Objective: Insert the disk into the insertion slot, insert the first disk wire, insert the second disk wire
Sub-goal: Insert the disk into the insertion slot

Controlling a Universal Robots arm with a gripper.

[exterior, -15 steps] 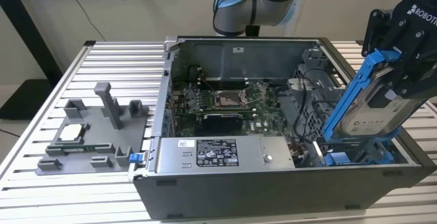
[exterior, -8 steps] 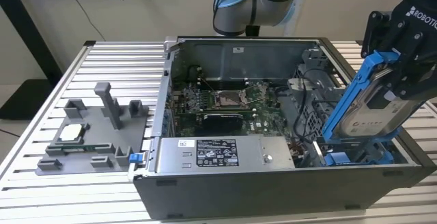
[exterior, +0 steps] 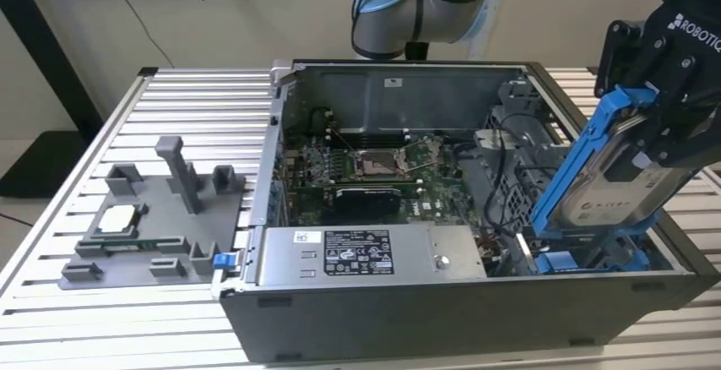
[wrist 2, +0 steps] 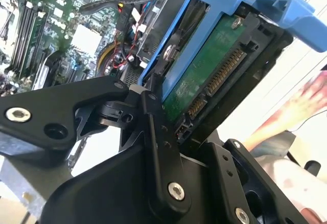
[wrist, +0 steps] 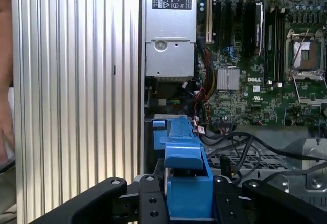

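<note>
Gripper: black, two-fingered, at the exterior view's right, above the corner of the open case; closed on the disk, gripping it by its flat faces; in the second wrist view a black finger lies against the carrier's edge. Disk: silver, white label facing the exterior view; green circuit board on the other face in the second wrist view; held steeply tilted, upper end raised toward the exterior view's right, lower end down at the slot; not lying flat in it; whether the lower end touches the blue rails cannot be told. Slot: grey metal bay with blue rails, in the case's near corner at the exterior view's right, just beside the power supply. Power supply: grey box with a label, along the case's near wall. Motherboard: green, in the middle of the case, bare processor socket at its centre. Cables: black, loose over the metalwork between motherboard and slot. Arm: grey and light blue joint, behind the case. Tray: grey, with upright posts, on the bench at the exterior view's left, right beside the case. Bench: slatted aluminium, carrying the case and tray.
</note>
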